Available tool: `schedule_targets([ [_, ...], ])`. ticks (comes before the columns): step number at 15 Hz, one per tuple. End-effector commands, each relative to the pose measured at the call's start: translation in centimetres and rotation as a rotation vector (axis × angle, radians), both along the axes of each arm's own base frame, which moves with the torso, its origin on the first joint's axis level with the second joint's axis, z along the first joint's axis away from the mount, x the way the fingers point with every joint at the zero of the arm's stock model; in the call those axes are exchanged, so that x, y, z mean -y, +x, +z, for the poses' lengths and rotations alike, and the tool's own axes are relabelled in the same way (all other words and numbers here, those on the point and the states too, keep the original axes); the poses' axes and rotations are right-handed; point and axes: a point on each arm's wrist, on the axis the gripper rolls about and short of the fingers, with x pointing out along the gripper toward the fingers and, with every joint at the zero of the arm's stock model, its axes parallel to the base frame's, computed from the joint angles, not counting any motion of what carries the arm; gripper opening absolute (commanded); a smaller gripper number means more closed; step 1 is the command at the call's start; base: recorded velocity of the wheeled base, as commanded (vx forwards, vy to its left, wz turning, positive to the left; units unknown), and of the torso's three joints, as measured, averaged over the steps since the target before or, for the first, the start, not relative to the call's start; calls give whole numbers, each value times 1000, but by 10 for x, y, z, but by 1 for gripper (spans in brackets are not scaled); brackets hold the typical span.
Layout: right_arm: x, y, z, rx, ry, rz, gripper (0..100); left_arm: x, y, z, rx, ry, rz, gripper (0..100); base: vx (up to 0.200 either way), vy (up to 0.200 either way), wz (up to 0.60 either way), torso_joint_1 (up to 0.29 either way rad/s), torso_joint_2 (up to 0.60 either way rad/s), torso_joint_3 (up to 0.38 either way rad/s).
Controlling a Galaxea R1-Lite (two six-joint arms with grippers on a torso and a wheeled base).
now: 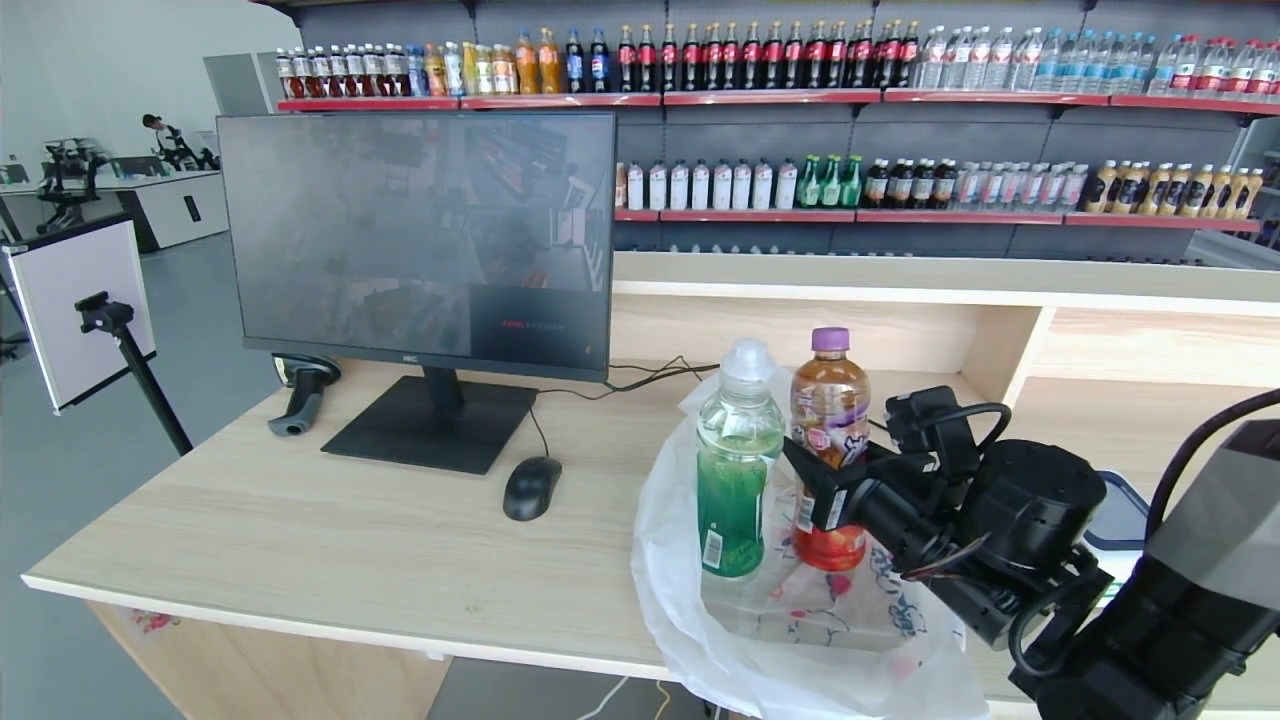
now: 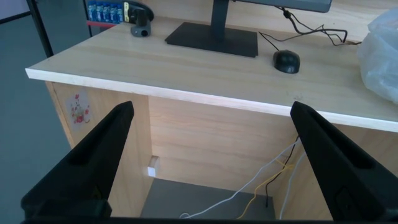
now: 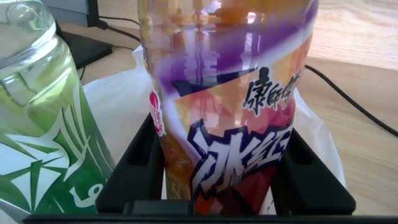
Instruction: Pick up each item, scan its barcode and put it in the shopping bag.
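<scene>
An orange drink bottle [image 1: 830,400] with a purple cap stands upright inside the white shopping bag [image 1: 800,640] on the counter's right side. My right gripper [image 1: 835,470] is shut on the bottle's middle, and in the right wrist view the bottle [image 3: 230,93] sits tight between the two fingers of that gripper [image 3: 221,180]. A green bottle [image 1: 738,470] with a clear cap stands in the bag just to its left, close beside it [image 3: 37,124]. My left gripper [image 2: 211,109] hangs open in front of the counter's front edge, holding nothing.
A monitor [image 1: 420,240] stands at the back left of the wooden counter [image 1: 300,540], with a black mouse [image 1: 530,487] in front and a barcode scanner [image 1: 300,395] on its stand at the left. A blue-rimmed scanning device lies behind my right arm. Drink shelves line the back.
</scene>
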Motion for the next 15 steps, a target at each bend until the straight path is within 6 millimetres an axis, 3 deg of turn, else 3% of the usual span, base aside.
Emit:
schedule_targets([
  [1,1,-3,-3,-18,-10,1,0,0,0,0,1,0,0,100,0,0,0,0,0,0],
  [15,7,-29,-7,-73,-38,27,0,0,0,0,1,3,0,100,0,0,0,0,0,0],
])
